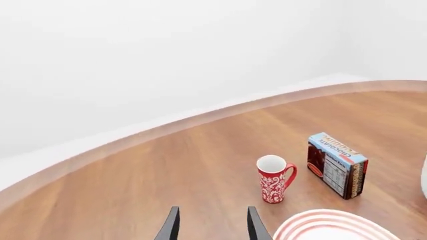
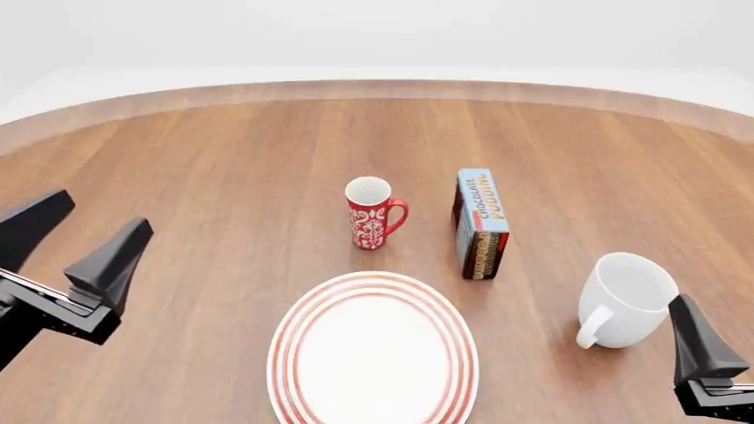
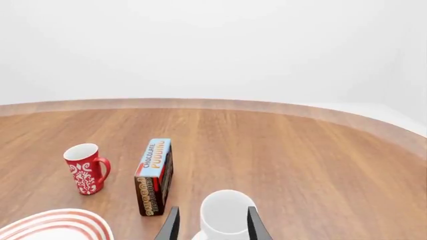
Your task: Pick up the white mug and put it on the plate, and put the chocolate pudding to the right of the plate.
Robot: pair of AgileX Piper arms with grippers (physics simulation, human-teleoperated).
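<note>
The white mug (image 2: pixel 630 296) stands upright at the right of the table, its handle toward the near side. My right gripper (image 3: pixel 213 214) hangs open just near of the mug (image 3: pixel 225 214) with nothing in it; one of its fingers (image 2: pixel 695 344) shows in the front view. The plate (image 2: pixel 371 353) lies bare at the near centre. Behind the plate and to its right stands the chocolate pudding (image 2: pixel 481 223), upright. My left gripper (image 2: pixel 106 212) is open and holds nothing, off at the left, well apart from everything.
A slim red-and-white patterned mug (image 2: pixel 371 214) stands behind the plate, left of the pudding carton (image 1: pixel 337 165). The round wooden table's far edge (image 2: pixel 377 88) curves across the back.
</note>
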